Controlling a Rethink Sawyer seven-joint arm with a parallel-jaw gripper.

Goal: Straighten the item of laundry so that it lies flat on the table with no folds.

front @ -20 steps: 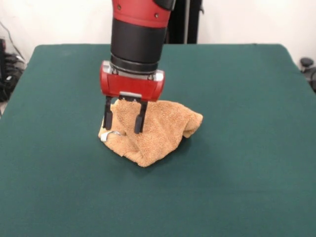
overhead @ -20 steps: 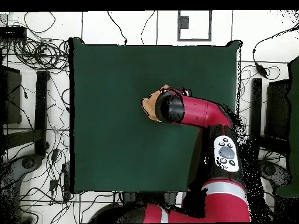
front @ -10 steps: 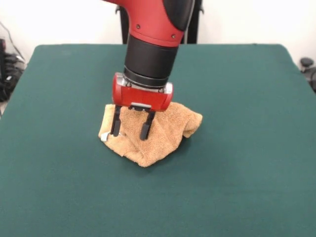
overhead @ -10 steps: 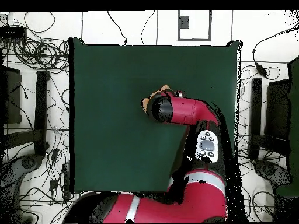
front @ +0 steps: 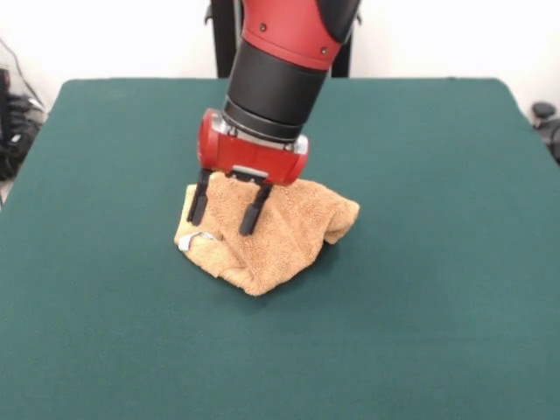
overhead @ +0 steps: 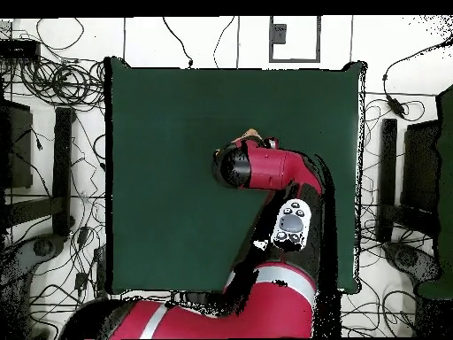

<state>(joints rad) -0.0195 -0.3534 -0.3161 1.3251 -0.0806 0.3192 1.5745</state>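
Orange-tan towel (front: 280,232), one, crumpled

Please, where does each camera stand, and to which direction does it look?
Front view: across the table from the robot, facing it; shows the lower arm and open gripper over the crumpled orange-tan towel.
Overhead view: above the table, looking straight down, robot's base at the bottom; shows the whole red arm, covering most of the towel.
Shared: table, towel, arm.
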